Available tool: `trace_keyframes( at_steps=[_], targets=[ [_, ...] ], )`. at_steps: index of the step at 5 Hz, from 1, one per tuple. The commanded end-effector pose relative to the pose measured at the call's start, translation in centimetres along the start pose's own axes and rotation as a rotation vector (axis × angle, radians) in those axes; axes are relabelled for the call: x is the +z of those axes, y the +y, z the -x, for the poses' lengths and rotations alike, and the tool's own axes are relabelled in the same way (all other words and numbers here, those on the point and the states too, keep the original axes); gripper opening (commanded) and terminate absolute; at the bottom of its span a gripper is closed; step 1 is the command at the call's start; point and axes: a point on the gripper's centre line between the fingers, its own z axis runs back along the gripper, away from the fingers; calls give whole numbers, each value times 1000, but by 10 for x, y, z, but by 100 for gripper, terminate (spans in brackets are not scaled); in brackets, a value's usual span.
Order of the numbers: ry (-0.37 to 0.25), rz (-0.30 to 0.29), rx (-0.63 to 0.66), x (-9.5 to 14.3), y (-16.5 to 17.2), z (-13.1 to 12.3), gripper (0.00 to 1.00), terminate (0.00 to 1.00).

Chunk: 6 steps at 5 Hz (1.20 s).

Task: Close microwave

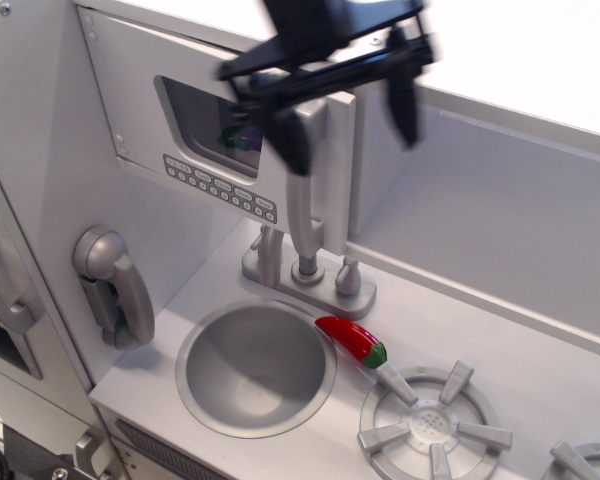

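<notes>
Tool (345, 110) open, straddling handle (305, 200) of microwave (195, 150) door.

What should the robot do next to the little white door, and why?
Probably one more small push toward the box, then let go. The microwave door looks almost flat against its front, and the gripper sits by the handle, jaws spread on either side of it.

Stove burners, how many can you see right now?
2: one full burner at the bottom, right of the sink; another burner cut off at the bottom right corner. More may lie outside the frame.
</notes>
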Motion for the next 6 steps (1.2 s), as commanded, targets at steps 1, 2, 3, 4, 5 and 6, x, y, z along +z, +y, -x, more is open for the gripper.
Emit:
trace_keyframes(
  at_steps=[1, 2, 3, 4, 5, 6],
  targets=[
    [-72, -160, -31, 11, 66, -10, 100, 0],
    [-141, -184, 12, 13, 85, -33, 100, 0],
    [-214, -202, 63, 16, 97, -55, 100, 0],
    [-279, -175, 82, 19, 98, -69, 100, 0],
    [-315, -143, 75, 18, 94, -75, 100, 0],
    [-369, -42, 46, 18, 90, -77, 100, 0]
  ],
)
